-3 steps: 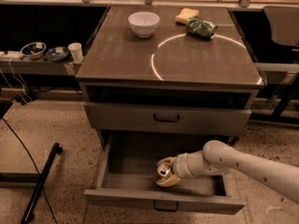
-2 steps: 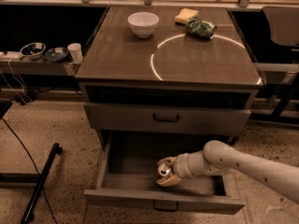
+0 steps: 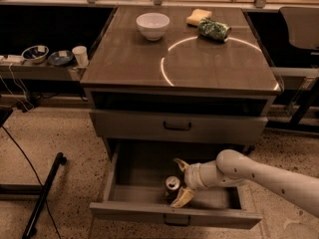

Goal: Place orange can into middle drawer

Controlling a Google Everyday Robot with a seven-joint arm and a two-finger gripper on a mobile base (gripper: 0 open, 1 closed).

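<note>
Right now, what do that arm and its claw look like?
The arm is a smooth, rounded off-white tube dotted with small dark spots, thickening at a bulbous joint. No cables show. Its gripper, inside the open middle drawer, has two curved, tapering yellowish fingers on a pale ringed wrist.

The orange can (image 3: 172, 183) shows only its silver top and upper wall; its lower part is hidden behind the front wall of the middle drawer (image 3: 174, 214). That wall also hides the front strip of the drawer floor. The gripper (image 3: 180, 181) sits inside the drawer just right of the can, fingers spread, and whether either finger touches the can cannot be told. The arm (image 3: 269, 176) is cut off by the right edge, as is the dark chair (image 3: 299, 26). The black pole (image 3: 44, 195) runs out at the bottom edge. The contents of the small bowls (image 3: 35, 53) on the side shelf are too small to tell.
</note>
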